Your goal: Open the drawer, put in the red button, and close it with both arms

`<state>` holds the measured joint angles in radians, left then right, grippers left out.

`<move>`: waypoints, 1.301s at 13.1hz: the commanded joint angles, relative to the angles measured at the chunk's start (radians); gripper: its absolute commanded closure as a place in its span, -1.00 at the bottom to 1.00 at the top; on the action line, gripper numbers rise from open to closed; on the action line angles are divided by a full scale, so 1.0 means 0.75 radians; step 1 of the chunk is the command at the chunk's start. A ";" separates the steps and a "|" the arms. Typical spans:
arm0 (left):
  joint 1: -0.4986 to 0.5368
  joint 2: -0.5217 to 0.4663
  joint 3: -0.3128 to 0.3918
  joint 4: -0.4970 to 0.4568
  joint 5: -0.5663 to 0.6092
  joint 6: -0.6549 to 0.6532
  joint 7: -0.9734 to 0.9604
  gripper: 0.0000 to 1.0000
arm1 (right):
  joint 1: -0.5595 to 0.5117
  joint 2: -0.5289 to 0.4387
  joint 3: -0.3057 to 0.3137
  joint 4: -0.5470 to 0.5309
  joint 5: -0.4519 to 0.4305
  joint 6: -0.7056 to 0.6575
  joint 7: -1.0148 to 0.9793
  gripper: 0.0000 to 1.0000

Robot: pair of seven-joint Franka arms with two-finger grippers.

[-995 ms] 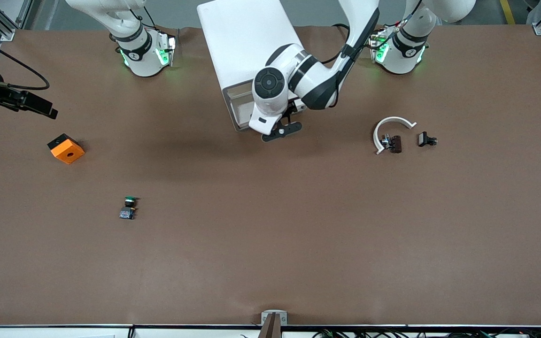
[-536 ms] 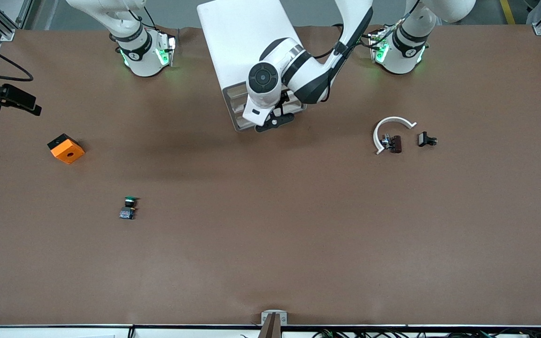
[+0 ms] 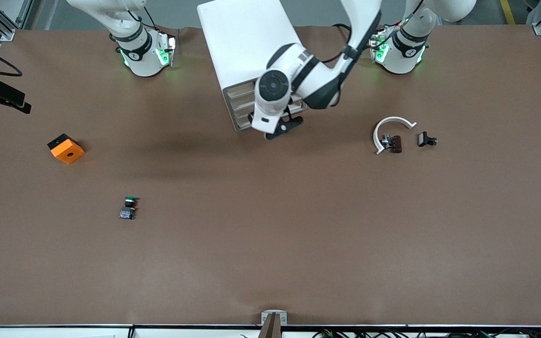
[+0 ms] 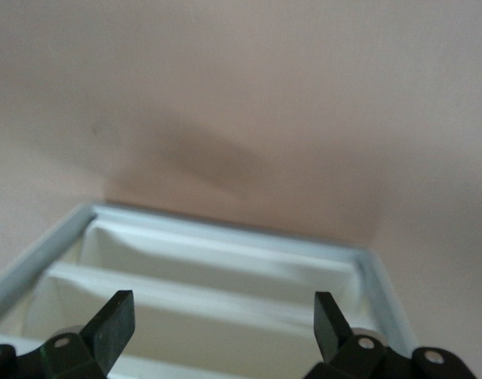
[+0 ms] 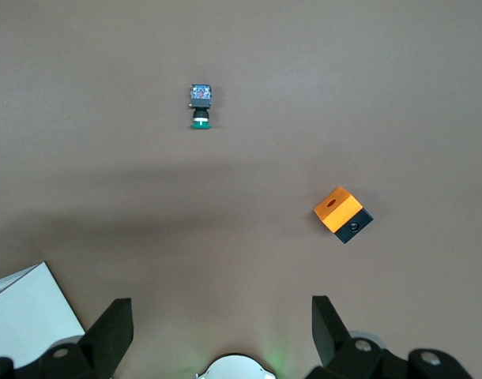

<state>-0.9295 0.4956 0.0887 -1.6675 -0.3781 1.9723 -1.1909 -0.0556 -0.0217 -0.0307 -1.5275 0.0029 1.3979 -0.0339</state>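
The white drawer cabinet (image 3: 244, 42) stands between the two arm bases. Its stacked drawer fronts (image 3: 240, 105) face the front camera and all look pushed in. The red button shows in no view. My left gripper (image 3: 283, 128) hangs just in front of those drawer fronts, open and holding nothing. In the left wrist view the left gripper (image 4: 224, 328) looks past its fingers (image 4: 114, 328) at the cabinet's grey frame (image 4: 225, 237). My right gripper (image 3: 10, 98) hangs high over the table's edge at the right arm's end, and the right gripper (image 5: 221, 328) is open and empty.
A green-capped switch (image 3: 128, 208) (image 5: 199, 118) lies nearer the front camera, toward the right arm's end. An orange block (image 3: 65, 148) (image 5: 342, 213) sits beside that edge. Toward the left arm's end lie a white arc (image 3: 390, 124) and two small dark parts (image 3: 394, 143) (image 3: 426, 139).
The drawer that stood pulled out has gone in flush. My left gripper pushed toward the cabinet, then drew back a little. My right gripper drifted toward the table's edge.
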 commanded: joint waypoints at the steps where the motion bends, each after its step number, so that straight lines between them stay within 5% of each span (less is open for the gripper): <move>1: 0.210 -0.043 0.000 0.120 0.123 -0.128 0.001 -1.00 | -0.020 -0.006 0.016 0.016 -0.010 -0.011 -0.016 -1.00; 5: 0.484 -0.063 -0.002 0.292 0.350 -0.218 0.021 -1.00 | -0.022 -0.006 0.016 0.018 -0.012 -0.011 -0.018 -1.00; 17: 1.032 -0.388 -0.004 0.295 0.494 -0.366 0.656 -1.00 | -0.016 -0.004 0.021 0.022 -0.018 -0.011 -0.018 -1.00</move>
<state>-0.1916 0.2547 0.0990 -1.4366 -0.0285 1.7208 -0.7707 -0.0566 -0.0217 -0.0267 -1.5232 0.0025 1.3981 -0.0341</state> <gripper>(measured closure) 0.000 0.000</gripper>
